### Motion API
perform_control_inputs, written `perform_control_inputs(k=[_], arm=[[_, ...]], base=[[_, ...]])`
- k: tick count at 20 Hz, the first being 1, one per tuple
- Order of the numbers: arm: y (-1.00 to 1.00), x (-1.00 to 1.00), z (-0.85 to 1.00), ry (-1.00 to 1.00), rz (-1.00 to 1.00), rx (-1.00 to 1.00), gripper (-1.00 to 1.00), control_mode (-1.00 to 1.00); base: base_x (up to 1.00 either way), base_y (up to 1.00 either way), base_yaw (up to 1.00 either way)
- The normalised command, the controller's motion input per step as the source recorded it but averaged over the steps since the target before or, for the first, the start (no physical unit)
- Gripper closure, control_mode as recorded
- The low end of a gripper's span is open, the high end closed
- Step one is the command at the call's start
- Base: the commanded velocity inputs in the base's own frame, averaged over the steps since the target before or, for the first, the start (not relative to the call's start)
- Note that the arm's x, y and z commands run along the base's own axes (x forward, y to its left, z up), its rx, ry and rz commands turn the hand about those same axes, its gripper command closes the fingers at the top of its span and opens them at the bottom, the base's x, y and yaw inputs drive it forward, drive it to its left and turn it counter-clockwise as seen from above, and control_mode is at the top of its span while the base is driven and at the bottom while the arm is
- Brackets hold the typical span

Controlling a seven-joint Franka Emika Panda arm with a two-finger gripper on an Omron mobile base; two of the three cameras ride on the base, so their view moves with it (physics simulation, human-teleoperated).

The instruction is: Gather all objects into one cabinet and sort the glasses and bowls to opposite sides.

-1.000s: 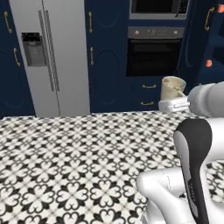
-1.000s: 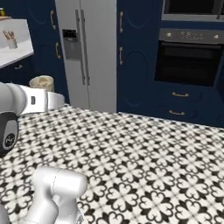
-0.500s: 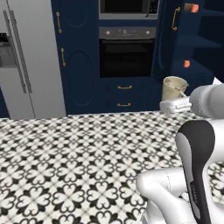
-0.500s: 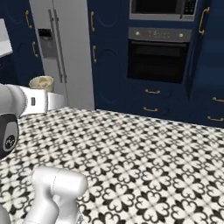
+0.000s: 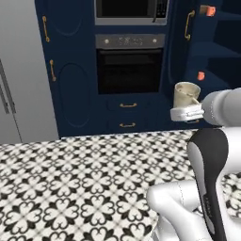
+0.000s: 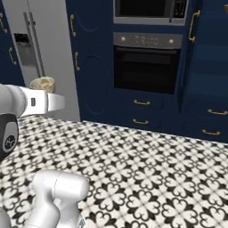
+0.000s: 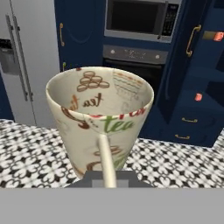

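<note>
Cream cup (image 7: 101, 118) pinched by its handle in the tool (image 7: 106, 177), carried above the tiled floor, not yet shelved. Two orange cups (image 5: 201, 76) already inside the open cabinet (image 5: 221, 52), far right. Sorting left.

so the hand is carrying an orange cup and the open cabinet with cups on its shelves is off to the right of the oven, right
Not quite: the cup in the hand is cream with printed lettering, not orange, as the hand view shows. The orange cups sit on the shelves of the open cabinet, which does stand to the right of the oven.
</note>
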Motion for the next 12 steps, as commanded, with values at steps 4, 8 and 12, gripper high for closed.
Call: perform_control_inputs(k=[4, 8, 12], arm=[[0.00, 0.00, 0.00, 0.00, 0.00, 0.00, 1.00, 1.00], [0.00, 0.00, 0.00, 0.00, 0.00, 0.00, 1.00, 1.00], [0.00, 0.00, 0.00, 0.00, 0.00, 0.00, 1.00, 1.00]], base=[[0.07, -1.00, 0.00], [0.33, -1.00, 0.00], [0.58, -1.00, 0.00]])
